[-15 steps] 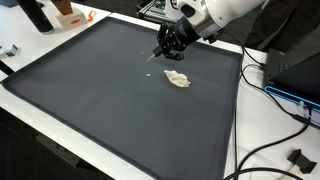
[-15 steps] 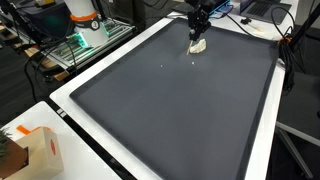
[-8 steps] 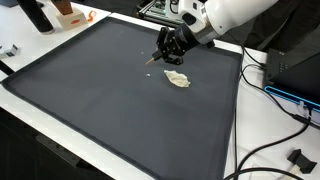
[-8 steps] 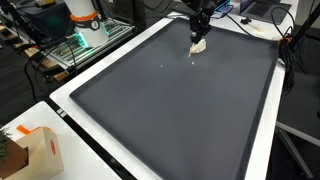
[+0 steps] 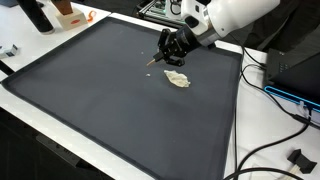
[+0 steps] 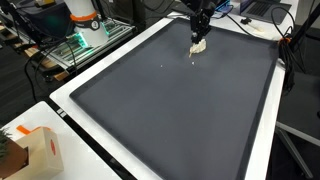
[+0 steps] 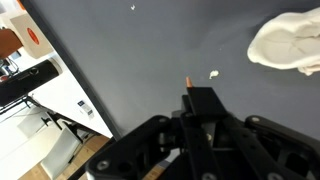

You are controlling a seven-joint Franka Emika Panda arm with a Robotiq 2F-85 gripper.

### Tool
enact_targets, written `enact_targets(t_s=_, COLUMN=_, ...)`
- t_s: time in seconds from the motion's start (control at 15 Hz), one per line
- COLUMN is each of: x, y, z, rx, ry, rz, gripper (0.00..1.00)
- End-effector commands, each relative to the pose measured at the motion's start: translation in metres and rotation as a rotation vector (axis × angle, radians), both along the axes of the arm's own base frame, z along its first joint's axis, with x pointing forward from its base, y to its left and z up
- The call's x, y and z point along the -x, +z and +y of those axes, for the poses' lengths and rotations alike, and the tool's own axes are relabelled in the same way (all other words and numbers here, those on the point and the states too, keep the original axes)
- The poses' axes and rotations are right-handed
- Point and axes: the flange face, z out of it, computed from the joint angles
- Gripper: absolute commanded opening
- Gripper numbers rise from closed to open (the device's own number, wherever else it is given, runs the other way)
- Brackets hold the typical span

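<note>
**Inspector:** Where is the held item sitting?

**Operator:** I am holding a thin stick [image 7: 188, 82], orange-tipped, in the pincer [image 7: 198, 100], with its jaws clamped together on it. The tip is hanging low over the dark mat [image 5: 90, 95], near the crumpled white rag [image 5: 177, 79]. The tip is not touching the mat.

**Inspector:** Handling and obstructions?

**Operator:** I am judging that a steady grip and slow travel are serving best. A white crumb [image 7: 213, 74] is lying just beside the tip. A cardboard box [image 6: 35, 150] is standing on the surface [image 6: 85, 150], well apart.
</note>
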Motion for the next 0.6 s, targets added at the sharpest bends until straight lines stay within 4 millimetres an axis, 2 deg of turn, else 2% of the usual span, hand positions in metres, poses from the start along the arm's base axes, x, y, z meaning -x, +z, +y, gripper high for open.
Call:
enact_targets(t_s=0.0, x=-0.002, y=-0.001, z=0.004, rx=0.009, ry=0.044, rz=0.008, gripper=0.03)
enact_targets(t_s=0.53, x=-0.004, y=0.011, z=0.006, rx=-0.03, ry=0.115, rz=0.049, gripper=0.03)
